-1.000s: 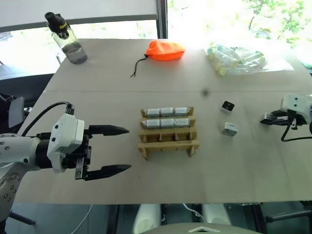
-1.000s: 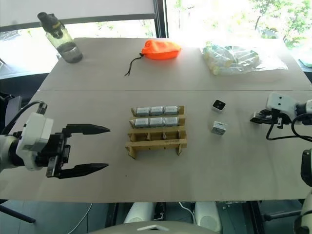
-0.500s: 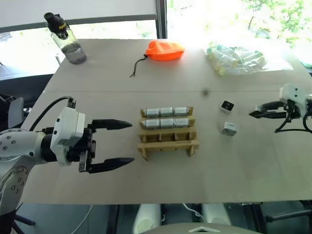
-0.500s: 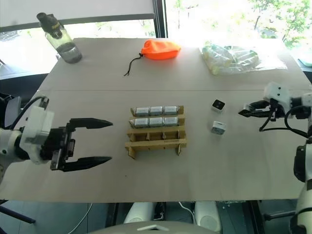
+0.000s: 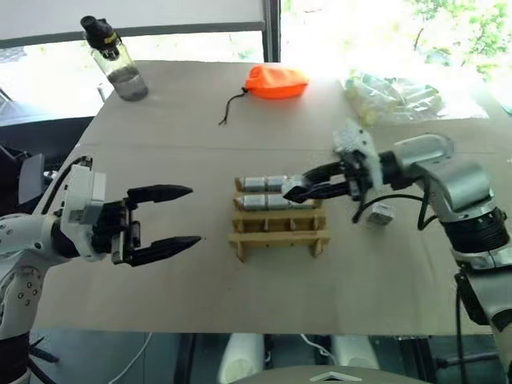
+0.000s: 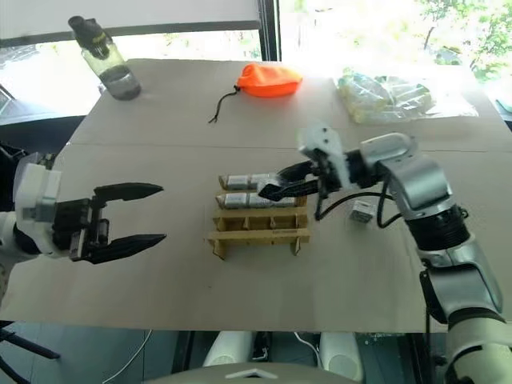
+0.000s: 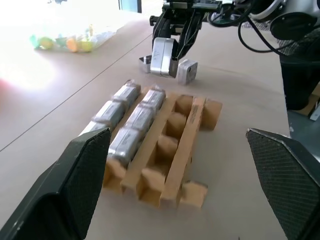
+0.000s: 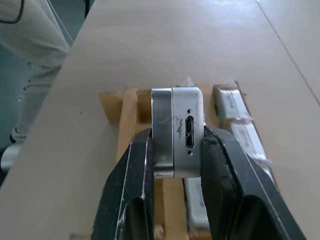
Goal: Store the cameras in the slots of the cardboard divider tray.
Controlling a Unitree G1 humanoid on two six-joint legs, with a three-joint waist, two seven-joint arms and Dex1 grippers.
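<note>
Tabletop (image 5: pixel 160 312): pale, flat, wide; I work everything off it.

Tray (image 5: pixel 278 222): tan cardboard, mid-tabletop, stepped rows. Two far rows hold cameras; near rows look empty. I judge it light and easily nudged, with dividers that will bend if I press in crooked.

Right hand (image 8: pixel 175 165): clenched on a camera (image 8: pixel 177 132), one finger on each broad flat face, port edge toward the wrist view. It hangs over the tray's right end.

Left hand (image 5: pixel 180 216): released, fingers spread wide, holding nothing, well left of the tray.

Loose camera (image 5: pixel 381 213): on the tabletop, right of the tray, partly behind my right arm.

Handling, my judgement: cameras are small, rigid, smooth metal shells, likely light but slippery. I would take hold across the two flat faces, as now, keep off the lens face, and lower square to a slot.
</note>
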